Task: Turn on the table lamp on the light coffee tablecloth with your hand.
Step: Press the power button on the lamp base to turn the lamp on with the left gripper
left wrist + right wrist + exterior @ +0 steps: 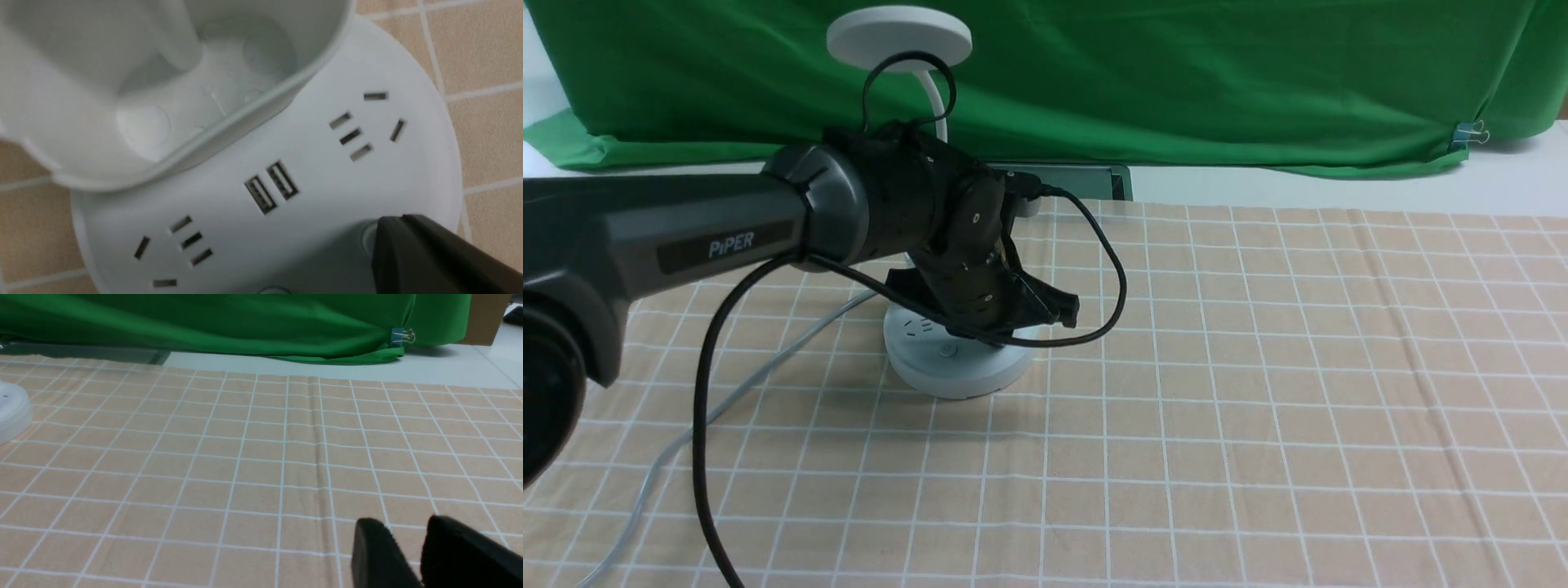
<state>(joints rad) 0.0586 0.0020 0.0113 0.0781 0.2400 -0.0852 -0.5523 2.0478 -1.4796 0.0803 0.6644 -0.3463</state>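
The white table lamp stands on the light coffee tablecloth, left of centre. Its disc head rises on a gooseneck above the round base. My left gripper is shut and angled down onto the right side of the base. In the left wrist view its closed tips rest on a small round button near the base rim, past the USB ports and the cup holder. My right gripper hovers low over bare cloth, its fingers slightly apart and empty.
The lamp's grey cord runs forward-left across the cloth. The left arm's black cable hangs beside it. A green backdrop with a binder clip closes the far side. A dark flat panel lies behind the lamp.
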